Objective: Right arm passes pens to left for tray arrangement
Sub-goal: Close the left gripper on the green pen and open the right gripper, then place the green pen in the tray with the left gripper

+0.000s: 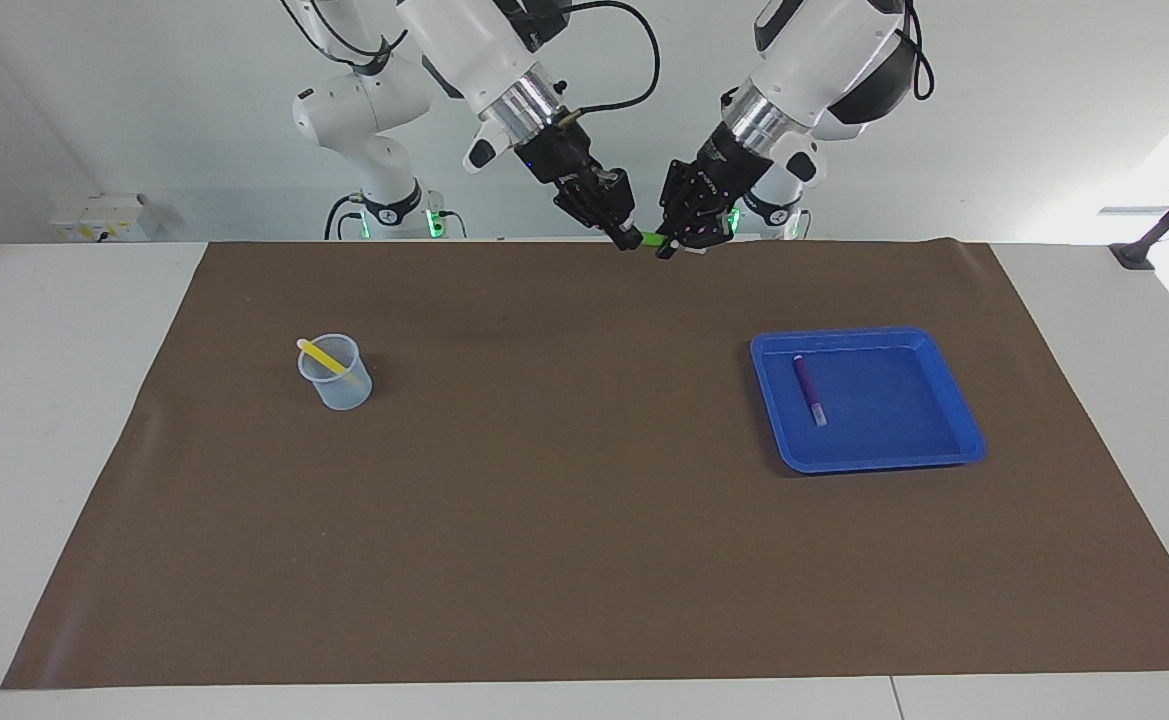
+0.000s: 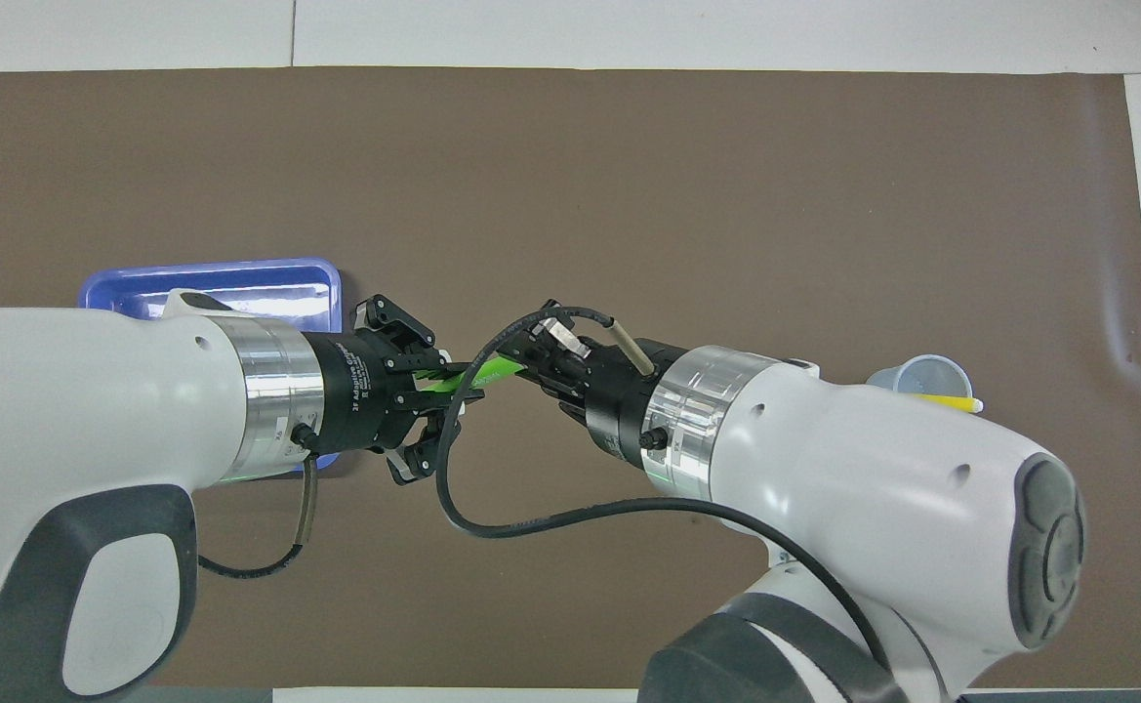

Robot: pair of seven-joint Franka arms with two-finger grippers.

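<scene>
The green pen (image 1: pixel 651 239) hangs in the air between both grippers, over the middle of the mat. My right gripper (image 1: pixel 628 238) is shut on one end of it. My left gripper (image 1: pixel 671 243) is shut on the other end. In the overhead view the green pen (image 2: pixel 468 374) spans from the left gripper (image 2: pixel 445 383) to the right gripper (image 2: pixel 523 367). The purple pen (image 1: pixel 810 390) lies in the blue tray (image 1: pixel 884 460) toward the left arm's end of the table. The yellow pen (image 1: pixel 322 355) leans in a translucent cup (image 1: pixel 342 388) toward the right arm's end.
A brown mat (image 1: pixel 564 500) covers the table. In the overhead view the left arm hides most of the tray (image 2: pixel 238 278), and the cup (image 2: pixel 921 375) with the yellow pen (image 2: pixel 943 400) shows beside the right arm.
</scene>
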